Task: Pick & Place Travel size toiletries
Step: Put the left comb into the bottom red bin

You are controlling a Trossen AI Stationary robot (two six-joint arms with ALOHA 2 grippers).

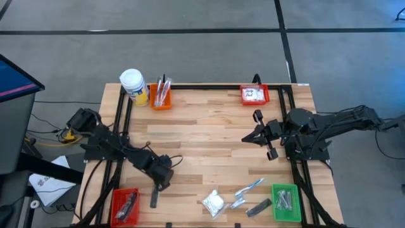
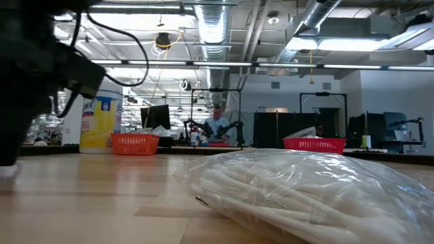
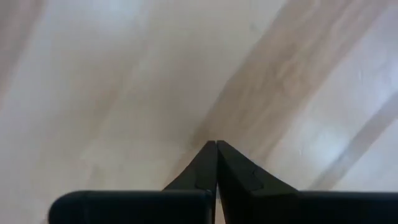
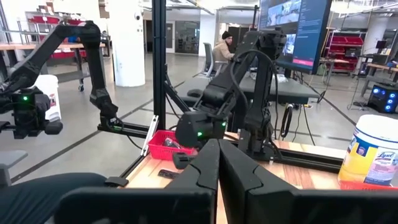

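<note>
Near the table's front edge lie a white puffy packet, a slim white-blue toothbrush, a silvery sachet and a dark grey bar. The packet fills the foreground of the low view. Another dark bar lies flat beside the near-left red bin. My left gripper points down, shut and empty, just behind that bar; its shut fingertips hang over bare wood. My right gripper waits shut and level at mid-right, high above the table.
A yellow jar and an orange bin holding toothbrushes stand at the far left. A red bin with white packets is at the far right, and a green bin holding items at the near right. Bare wood spans the table's middle.
</note>
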